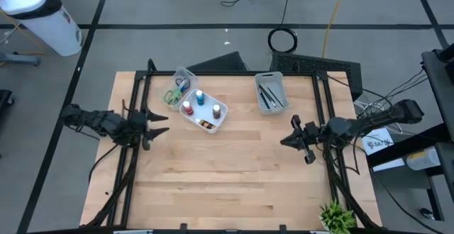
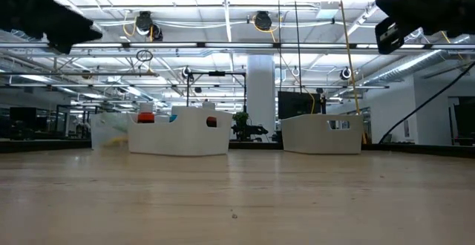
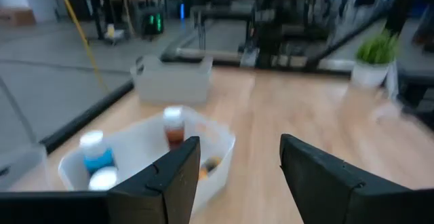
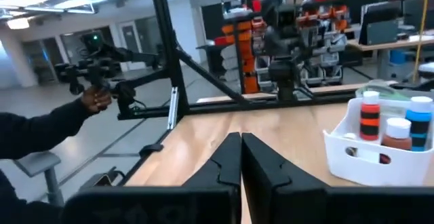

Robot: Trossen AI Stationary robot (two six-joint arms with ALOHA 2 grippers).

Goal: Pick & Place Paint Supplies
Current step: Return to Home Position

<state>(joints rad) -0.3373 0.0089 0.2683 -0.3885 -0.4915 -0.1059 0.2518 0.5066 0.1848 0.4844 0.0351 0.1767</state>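
Left claw gapes empty, right claw is closed on nothing; I judge the only risk is the left arm clipping the white bin while homing.

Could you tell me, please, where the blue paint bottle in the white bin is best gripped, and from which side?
I'd take the blue paint bottle by its cap, coming straight down from above: it stands upright, the walls of the white bin hide its lower body, and other bottles stand close beside it.

No text or label can be read.
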